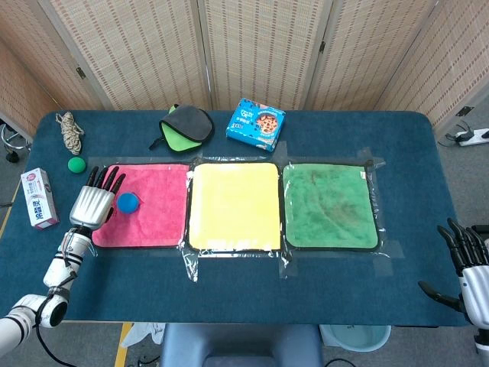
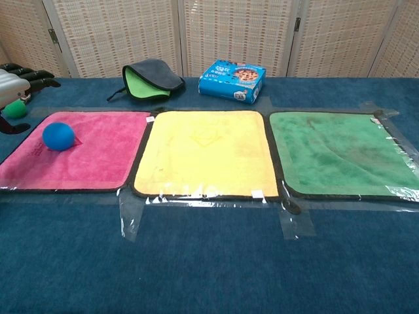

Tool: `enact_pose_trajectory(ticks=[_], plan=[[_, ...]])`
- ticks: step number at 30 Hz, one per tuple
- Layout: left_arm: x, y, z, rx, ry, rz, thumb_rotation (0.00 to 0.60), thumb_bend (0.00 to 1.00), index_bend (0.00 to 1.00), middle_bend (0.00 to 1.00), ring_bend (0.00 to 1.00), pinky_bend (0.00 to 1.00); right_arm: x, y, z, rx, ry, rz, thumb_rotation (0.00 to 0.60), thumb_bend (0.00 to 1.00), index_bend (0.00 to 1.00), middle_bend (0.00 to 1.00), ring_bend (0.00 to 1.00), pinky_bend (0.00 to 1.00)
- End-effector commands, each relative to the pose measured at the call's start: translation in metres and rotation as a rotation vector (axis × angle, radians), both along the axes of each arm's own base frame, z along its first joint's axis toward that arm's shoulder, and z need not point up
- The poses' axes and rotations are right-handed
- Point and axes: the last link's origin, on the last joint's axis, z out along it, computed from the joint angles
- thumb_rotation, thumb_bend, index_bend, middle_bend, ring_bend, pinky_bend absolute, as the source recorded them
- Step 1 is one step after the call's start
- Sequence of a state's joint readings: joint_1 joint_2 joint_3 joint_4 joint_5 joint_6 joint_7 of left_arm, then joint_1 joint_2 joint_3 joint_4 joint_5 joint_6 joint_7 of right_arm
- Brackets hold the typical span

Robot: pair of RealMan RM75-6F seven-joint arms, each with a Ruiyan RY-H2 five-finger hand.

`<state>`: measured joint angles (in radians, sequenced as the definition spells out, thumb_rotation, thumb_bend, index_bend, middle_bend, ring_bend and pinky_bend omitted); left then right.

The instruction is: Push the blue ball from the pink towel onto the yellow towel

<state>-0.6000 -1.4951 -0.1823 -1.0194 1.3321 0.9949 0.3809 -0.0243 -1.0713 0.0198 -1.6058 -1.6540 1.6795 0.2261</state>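
A blue ball (image 1: pixel 127 202) (image 2: pixel 59 136) lies on the left part of the pink towel (image 1: pixel 157 210) (image 2: pixel 98 154). The yellow towel (image 1: pixel 233 205) (image 2: pixel 206 150) lies just to the right of the pink one, their edges side by side. My left hand (image 1: pixel 95 199) (image 2: pixel 19 80) is open at the pink towel's left edge, fingers spread, right beside the ball on its left; touching cannot be told. My right hand (image 1: pixel 467 264) is open at the table's near right corner, far from the towels, seen only in the head view.
A green towel (image 1: pixel 330 205) (image 2: pixel 340 154) lies right of the yellow one. A blue box (image 1: pixel 256 123), a grey-green pouch (image 1: pixel 185 126), a coiled rope (image 1: pixel 71 131), a small green ball (image 1: pixel 75 164) and a white carton (image 1: pixel 38 197) sit around the far and left sides.
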Motion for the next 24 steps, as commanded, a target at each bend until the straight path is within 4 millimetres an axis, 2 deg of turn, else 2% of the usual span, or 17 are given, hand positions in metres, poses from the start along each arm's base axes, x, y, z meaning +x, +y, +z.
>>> enact_pose_trajectory(ticks=[1,12,24], plan=[[-0.007,0.006,-0.003,0.006,0.032,0.031,0.600,0.35,0.00,0.00,0.00,0.00,0.000,0.000,0.000,-0.001,0.000,0.000,0.600,0.08,0.00,0.00,0.00,0.00],[-0.020,0.024,-0.011,0.018,0.080,0.077,0.600,0.33,0.00,0.00,0.00,0.00,0.002,-0.001,-0.001,0.002,0.003,0.005,0.600,0.08,0.00,0.00,0.00,0.00],[-0.016,0.040,-0.032,0.007,0.101,0.080,0.600,0.33,0.00,0.00,0.00,0.00,0.003,-0.001,-0.002,0.004,0.006,0.005,0.600,0.08,0.00,0.00,0.00,0.00]])
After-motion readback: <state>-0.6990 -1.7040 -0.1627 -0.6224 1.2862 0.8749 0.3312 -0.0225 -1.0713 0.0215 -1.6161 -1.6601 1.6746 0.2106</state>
